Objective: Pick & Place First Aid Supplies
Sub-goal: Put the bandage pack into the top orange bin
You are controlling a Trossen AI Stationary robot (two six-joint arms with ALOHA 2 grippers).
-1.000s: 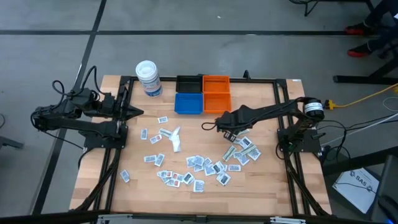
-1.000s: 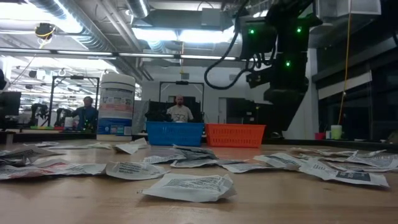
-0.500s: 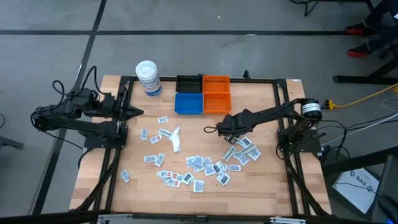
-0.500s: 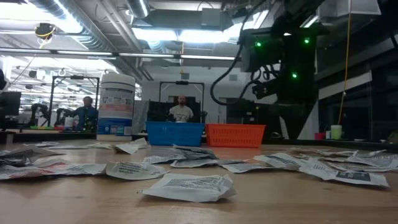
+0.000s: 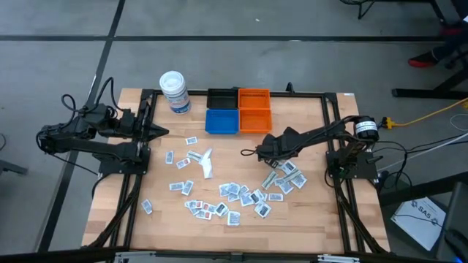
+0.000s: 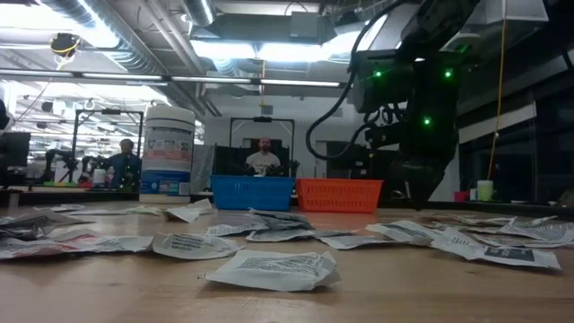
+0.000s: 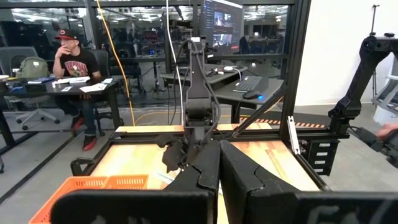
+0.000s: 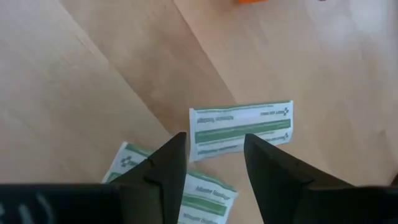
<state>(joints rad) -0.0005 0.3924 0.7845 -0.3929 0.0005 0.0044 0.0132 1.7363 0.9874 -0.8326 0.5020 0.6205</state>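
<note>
Landmark: blue bin (image 5: 221, 121), at the table's (image 5: 314, 219) far edge, orange bin (image 5: 254, 109) touching its right side, black bin (image 5: 221, 98) behind it.

Right gripper (image 5: 260, 151): over the far edge of the sachet cluster, to the right of and nearer than the blue bin, just short of the orange bin. Fingers (image 8: 160, 167) spread apart, nothing between them. Through the gap, a white sachet with green print (image 8: 241, 129) lies flat on the wood; one more sachet sits beside it.

Sachets (image 5: 241, 197): scattered flat on the table, all nearer than the blue bin; densest cluster to its near right, thinner spread to its near left. None seen in the bins.

Left gripper (image 5: 157, 131): parked left of the blue bin at the table's left edge. Fingers (image 7: 202, 171) closed together, empty.

White tub (image 5: 175, 92): upright, left of the black bin.
</note>
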